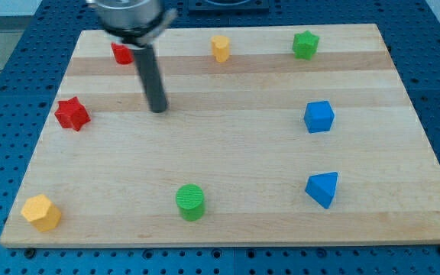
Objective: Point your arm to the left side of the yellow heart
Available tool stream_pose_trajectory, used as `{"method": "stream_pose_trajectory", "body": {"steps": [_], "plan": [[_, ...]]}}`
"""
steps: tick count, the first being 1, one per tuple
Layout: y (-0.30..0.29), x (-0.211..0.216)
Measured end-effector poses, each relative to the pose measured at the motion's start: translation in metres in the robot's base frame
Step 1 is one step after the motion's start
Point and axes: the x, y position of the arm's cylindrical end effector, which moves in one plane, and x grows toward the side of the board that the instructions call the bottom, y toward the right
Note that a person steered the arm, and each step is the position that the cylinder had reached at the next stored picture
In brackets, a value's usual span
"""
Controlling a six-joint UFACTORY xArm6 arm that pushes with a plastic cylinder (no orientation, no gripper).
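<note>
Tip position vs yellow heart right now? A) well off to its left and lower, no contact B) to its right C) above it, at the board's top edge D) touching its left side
A: my tip sits left of and below the yellow heart, with bare board between.

Pale wooden board (228, 145) on a blue perforated table top (14, 46), under even light.

Board centre open — no block between my tip (158, 109) and yellow heart (220, 48).
</note>
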Motion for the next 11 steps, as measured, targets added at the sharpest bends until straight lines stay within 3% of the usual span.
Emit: {"method": "stream_pose_trajectory", "body": {"steps": [3,4,7,8,10,11], "plan": [[0.241,-0.058],[0.267,-0.058],[0.269,-0.058],[0.260,-0.058],[0.050,-0.058],[0.002,-0.090]]}}
